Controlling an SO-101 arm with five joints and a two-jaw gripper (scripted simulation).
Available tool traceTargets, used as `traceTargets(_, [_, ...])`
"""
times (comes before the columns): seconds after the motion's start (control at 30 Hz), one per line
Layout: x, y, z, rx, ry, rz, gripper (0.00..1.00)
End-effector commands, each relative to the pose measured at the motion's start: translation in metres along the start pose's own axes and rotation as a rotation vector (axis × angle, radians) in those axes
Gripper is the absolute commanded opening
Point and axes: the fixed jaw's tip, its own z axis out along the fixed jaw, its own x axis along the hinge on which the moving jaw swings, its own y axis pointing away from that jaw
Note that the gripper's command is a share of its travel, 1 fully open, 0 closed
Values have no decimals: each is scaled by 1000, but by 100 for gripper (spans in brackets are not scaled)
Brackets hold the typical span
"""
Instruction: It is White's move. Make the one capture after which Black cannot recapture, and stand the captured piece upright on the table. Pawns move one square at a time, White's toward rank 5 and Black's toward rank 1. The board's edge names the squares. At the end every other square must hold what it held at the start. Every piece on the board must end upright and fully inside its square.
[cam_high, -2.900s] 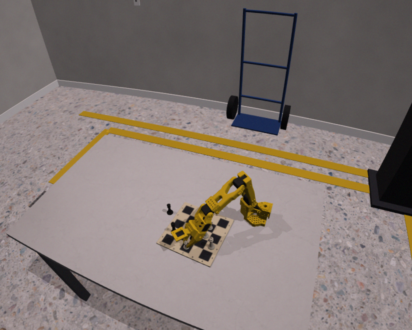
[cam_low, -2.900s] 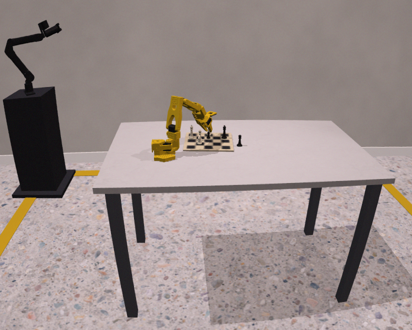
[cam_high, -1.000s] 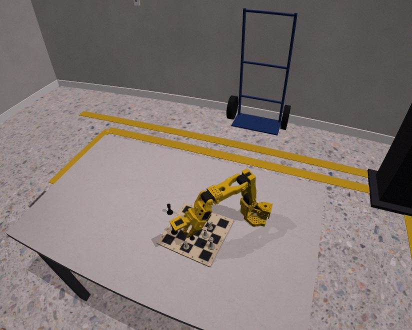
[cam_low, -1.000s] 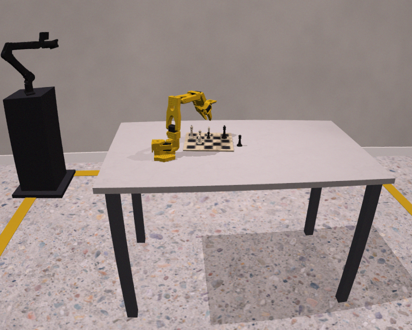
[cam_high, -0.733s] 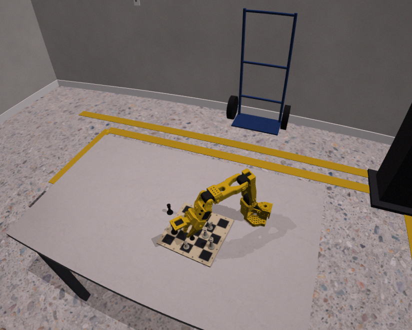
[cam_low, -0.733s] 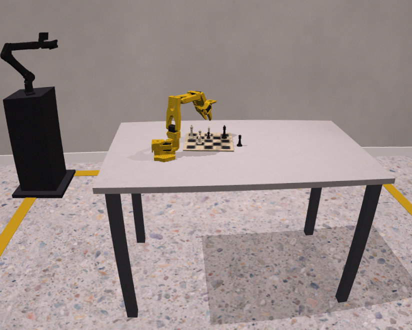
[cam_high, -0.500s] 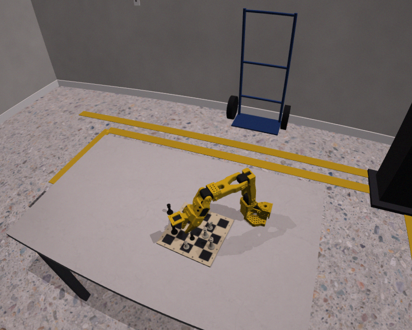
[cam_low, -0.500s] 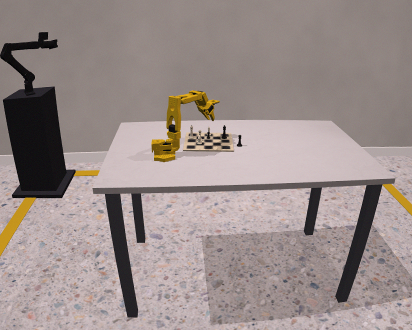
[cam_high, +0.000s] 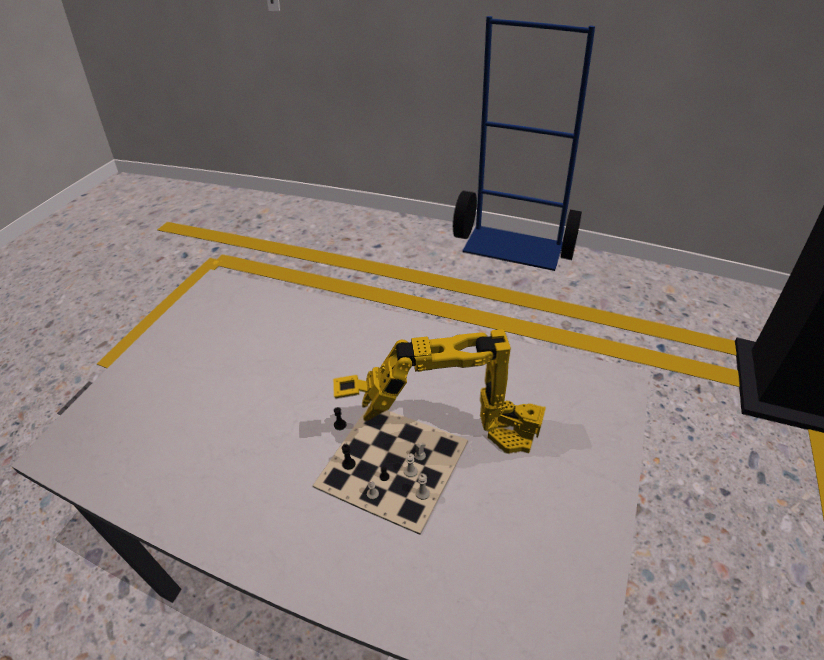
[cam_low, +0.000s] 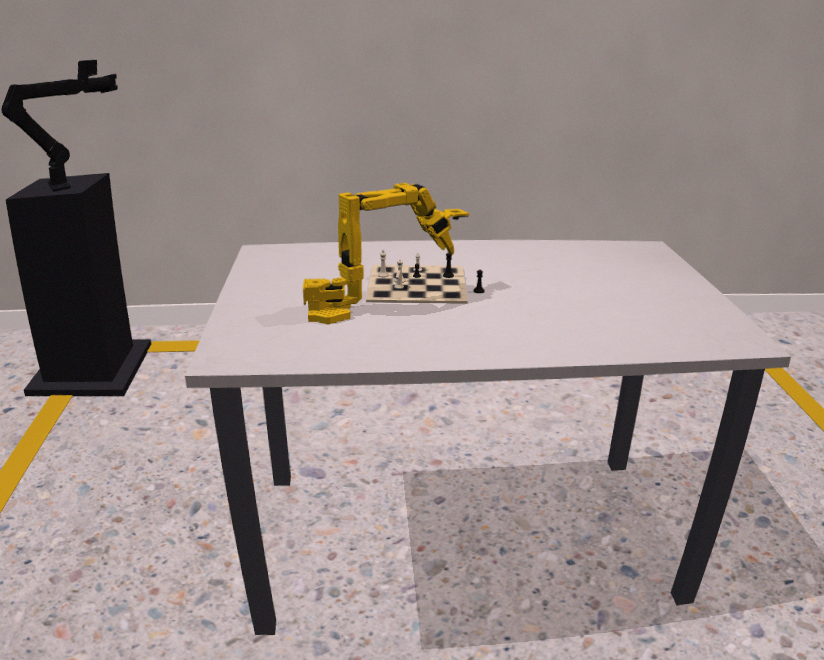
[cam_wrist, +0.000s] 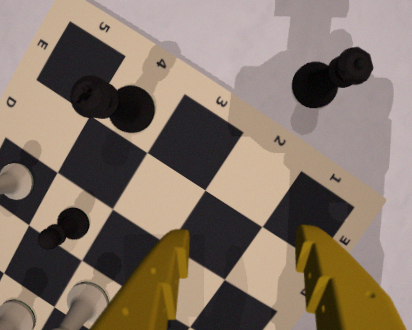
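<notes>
The small chessboard (cam_high: 367, 506) (cam_low: 412, 298) (cam_wrist: 167, 192) lies on the table in front of the arm's base. A black piece (cam_high: 339, 418) (cam_low: 479, 280) (cam_wrist: 325, 80) stands upright on the table just off the board's E edge. A tall black piece (cam_high: 348, 456) (cam_low: 448, 264) (cam_wrist: 112, 102) stands on E4. A black pawn (cam_high: 384, 473) (cam_low: 416, 266) (cam_wrist: 65, 227) stands further in. Several white pieces (cam_high: 410, 466) (cam_low: 398, 273) (cam_wrist: 15, 182) stand on the board's other side. My gripper (cam_high: 374, 415) (cam_low: 450, 248) (cam_wrist: 240, 240) hangs above the board's E1–E2 corner, jaws apart, with nothing between them.
The arm's yellow base (cam_high: 512, 422) (cam_low: 326, 299) sits on the table beside the board. A blue hand truck (cam_high: 522, 144) stands by the far wall. A black pedestal (cam_low: 68, 275) with a camera arm stands beside the table.
</notes>
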Motion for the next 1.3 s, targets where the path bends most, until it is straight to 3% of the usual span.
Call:
traceTargets(0.0, [8, -45, -9, 79, 18, 148, 20])
traceTargets(0.23, [43, -120, -29, 219, 69, 444, 25])
traceTargets(0.3, [43, -120, -29, 219, 69, 444, 25])
traceTargets(0.47, [79, -160, -50, 311, 103, 660, 29])
traceTargets(0.6, [110, -181, -67, 373, 127, 822, 32])
traceTargets(0.8, [150, -197, -89, 444, 153, 1027, 36])
traceTargets(0.87, [150, -197, -89, 444, 153, 1027, 36])
traceTargets(1.07, [177, -202, -104, 488, 169, 1167, 39])
traceTargets(1.27, [190, -202, -111, 508, 176, 1235, 40])
